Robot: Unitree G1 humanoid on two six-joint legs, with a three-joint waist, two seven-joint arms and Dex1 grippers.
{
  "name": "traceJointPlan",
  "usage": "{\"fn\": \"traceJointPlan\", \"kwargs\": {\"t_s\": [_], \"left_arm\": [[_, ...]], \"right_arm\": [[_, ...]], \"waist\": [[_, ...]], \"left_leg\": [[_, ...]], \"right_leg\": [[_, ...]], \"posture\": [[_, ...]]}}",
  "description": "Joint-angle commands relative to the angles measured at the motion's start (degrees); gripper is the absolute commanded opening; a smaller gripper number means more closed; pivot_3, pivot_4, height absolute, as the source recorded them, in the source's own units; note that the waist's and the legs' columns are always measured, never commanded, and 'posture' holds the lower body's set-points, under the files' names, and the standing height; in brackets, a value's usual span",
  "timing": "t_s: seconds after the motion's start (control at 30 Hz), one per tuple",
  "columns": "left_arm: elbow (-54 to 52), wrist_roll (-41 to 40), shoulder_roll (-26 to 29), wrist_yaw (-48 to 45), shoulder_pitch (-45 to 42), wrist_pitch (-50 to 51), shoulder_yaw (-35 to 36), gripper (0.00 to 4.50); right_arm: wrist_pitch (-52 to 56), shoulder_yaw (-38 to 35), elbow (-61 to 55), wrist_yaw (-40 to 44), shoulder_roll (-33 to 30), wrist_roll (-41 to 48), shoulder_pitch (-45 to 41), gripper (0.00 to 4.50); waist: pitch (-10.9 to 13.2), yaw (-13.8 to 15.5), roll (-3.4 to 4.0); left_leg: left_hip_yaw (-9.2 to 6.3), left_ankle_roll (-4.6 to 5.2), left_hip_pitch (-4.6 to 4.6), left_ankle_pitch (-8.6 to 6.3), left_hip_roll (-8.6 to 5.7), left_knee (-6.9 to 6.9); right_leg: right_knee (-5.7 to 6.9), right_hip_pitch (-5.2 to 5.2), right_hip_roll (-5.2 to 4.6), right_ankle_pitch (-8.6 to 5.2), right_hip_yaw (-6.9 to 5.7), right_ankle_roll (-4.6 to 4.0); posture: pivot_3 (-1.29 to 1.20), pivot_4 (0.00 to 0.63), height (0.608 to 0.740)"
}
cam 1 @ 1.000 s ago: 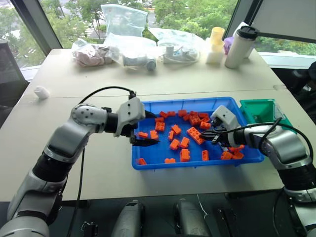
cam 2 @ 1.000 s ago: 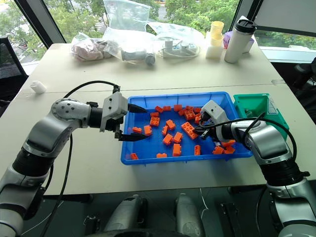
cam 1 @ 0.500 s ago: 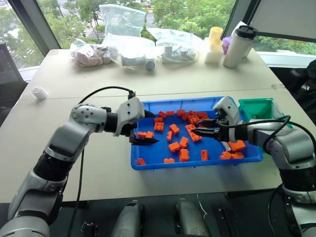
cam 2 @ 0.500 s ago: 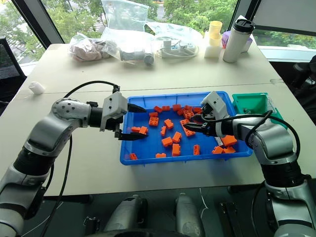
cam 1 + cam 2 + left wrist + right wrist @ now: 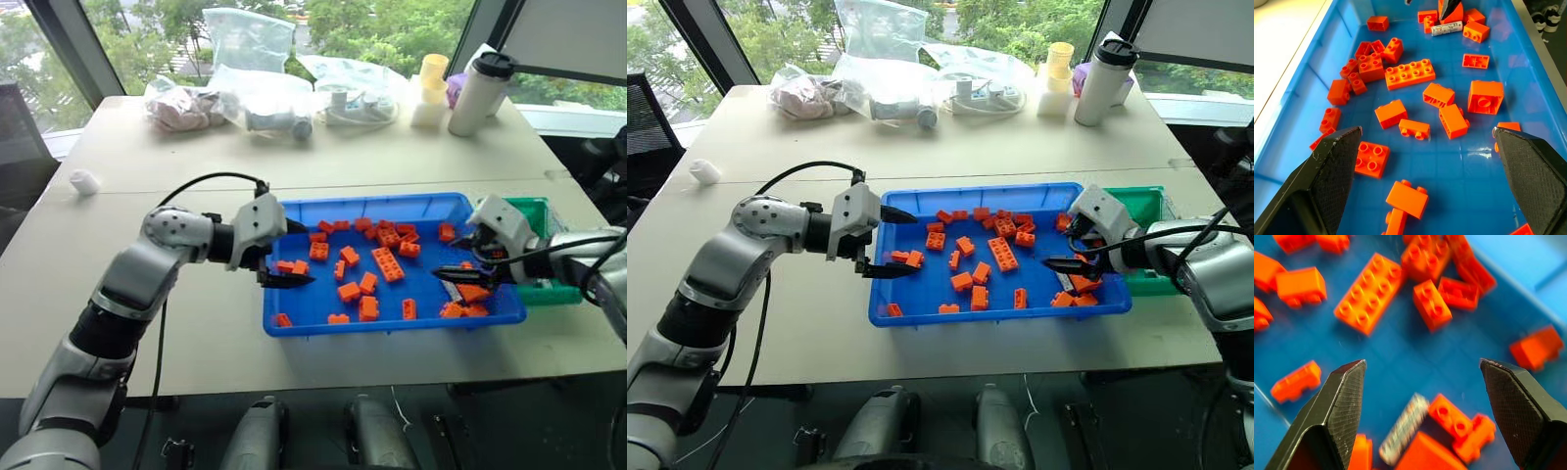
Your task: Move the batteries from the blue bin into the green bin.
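Note:
The blue bin (image 5: 392,326) lies in front of me, strewn with orange bricks (image 5: 387,264). One of the batteries (image 5: 1403,428), a grey cylinder, lies among bricks at the bin's right end; the left wrist view shows this battery (image 5: 1446,28) at the far end. My right gripper (image 5: 460,257) hovers over that end, open and empty, with the battery just below its spread fingers (image 5: 1342,406). My left gripper (image 5: 292,255) hangs open over the bin's left end, holding nothing. The green bin (image 5: 1141,204) stands against the blue bin's right side, partly hidden behind my right hand.
Across the far table lie plastic bags (image 5: 265,98), a white thermos (image 5: 477,93) and yellow cups (image 5: 428,90). A small white object (image 5: 83,181) sits at the left. The table's front edge runs just below the blue bin.
My right gripper has opened and moved from the bin's middle to its right end, rising a little. Some bricks near it have shifted. The left gripper has stayed put.

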Motion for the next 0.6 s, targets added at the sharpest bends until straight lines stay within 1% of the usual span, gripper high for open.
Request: {"fn": "traceJointPlan", "kwargs": {"t_s": [0.03,0.2,0.37,0.6], "left_arm": [[-1.15,0.24,0.05,0.10,-0.13,-0.89,0.43,4.50],[-1.41,0.37,-0.73,0.57,0.05,-0.79,0.09,4.50],[-0.72,0.94,-1.73,1.08,-0.22,-1.28,-0.07,4.50],[-1.91,1.07,-1.86,2.17,0.60,-0.58,0.40,4.50]], "right_arm": [[4.44,-3.21,-2.65,1.34,-1.84,3.05,0.05,3.80],[8.43,-2.44,-4.10,1.41,-3.50,4.09,0.88,3.80],[11.34,2.74,-3.26,1.75,-3.06,3.34,-1.97,3.80],[9.43,8.29,0.44,2.31,-3.49,-0.50,-4.78,3.80]], "waist": [[0.00,-0.34,0.01],[0.00,0.18,0.02],[0.00,0.25,0.02],[0.00,0.22,0.02]], "left_leg": [[0.02,0.00,0.03,0.00,0.05,-0.02],[0.00,0.00,0.01,0.00,0.07,-0.01],[0.00,0.00,-0.01,0.00,0.03,0.01],[-0.01,0.00,0.00,0.00,0.04,0.01]], "right_leg": [[0.01,0.00,0.06,0.00,0.02,0.00],[0.01,0.00,0.10,0.00,0.02,0.00],[0.00,0.00,0.05,0.00,0.01,0.00],[0.00,-0.01,0.05,0.00,0.00,0.00]], "posture": [[0.00,0.150,0.740],[0.00,0.150,0.740],[0.00,0.150,0.740],[0.00,0.150,0.740]]}}
